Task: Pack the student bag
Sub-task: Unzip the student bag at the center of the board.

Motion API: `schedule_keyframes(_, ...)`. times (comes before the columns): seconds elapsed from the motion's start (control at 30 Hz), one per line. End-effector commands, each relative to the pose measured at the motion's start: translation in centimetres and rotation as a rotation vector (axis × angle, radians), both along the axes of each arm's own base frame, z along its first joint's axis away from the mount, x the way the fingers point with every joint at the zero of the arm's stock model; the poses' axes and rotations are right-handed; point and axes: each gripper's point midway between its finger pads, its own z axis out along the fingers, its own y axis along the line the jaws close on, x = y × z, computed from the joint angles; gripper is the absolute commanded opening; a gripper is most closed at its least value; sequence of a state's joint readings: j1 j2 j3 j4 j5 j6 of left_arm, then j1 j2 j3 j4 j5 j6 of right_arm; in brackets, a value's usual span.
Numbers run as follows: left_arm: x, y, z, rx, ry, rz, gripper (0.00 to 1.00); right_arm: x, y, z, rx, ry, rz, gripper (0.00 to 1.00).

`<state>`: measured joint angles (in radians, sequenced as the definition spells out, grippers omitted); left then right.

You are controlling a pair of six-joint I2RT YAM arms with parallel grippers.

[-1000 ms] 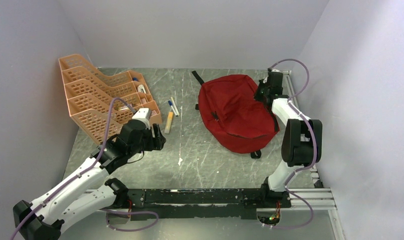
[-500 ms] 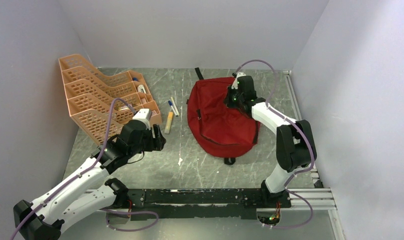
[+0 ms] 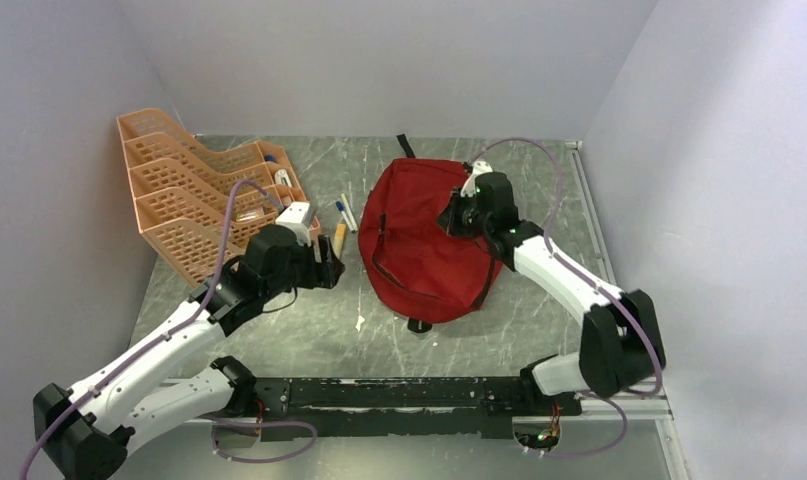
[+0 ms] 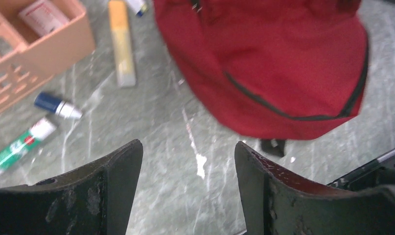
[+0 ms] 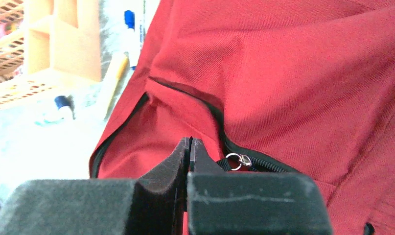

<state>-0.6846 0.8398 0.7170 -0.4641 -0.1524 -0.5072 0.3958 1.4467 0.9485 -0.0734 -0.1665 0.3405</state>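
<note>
You see matt woven red cloth on the student bag (image 3: 424,240), smooth orange plastic on the tray rack (image 3: 179,190), a faintly glossy marbled table (image 3: 379,330).

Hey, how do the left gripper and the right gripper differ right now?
The left gripper stands open and empty; the right gripper is shut, apparently pinching the pull tab of the student bag's zipper. The left gripper hangs over bare table near the orange rack; the right gripper is at the student bag. Both are dark two-finger tools.
</note>
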Motion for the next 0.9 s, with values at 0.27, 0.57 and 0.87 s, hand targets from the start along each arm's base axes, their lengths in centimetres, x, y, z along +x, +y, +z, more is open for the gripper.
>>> schedule_keyframes(0.27,3.7,-10.2,10.6,-0.273,-0.483,-0.322,0.72,-5.6,-2.6,5.5,0.127,-0.126,-0.135,0.00)
schedule_keyframes(0.57,2.1,-17.7,10.4,-0.241,-0.701,-0.547,0.71,-4.1,-4.0,6.4,0.131,-0.155,-0.258,0.00)
schedule_keyframes(0.87,3.5,-21.3,7.9,-0.180,-0.849,-0.620,0.69,-2.6,-3.3,9.3,0.201,-0.152,-0.290,0.00)
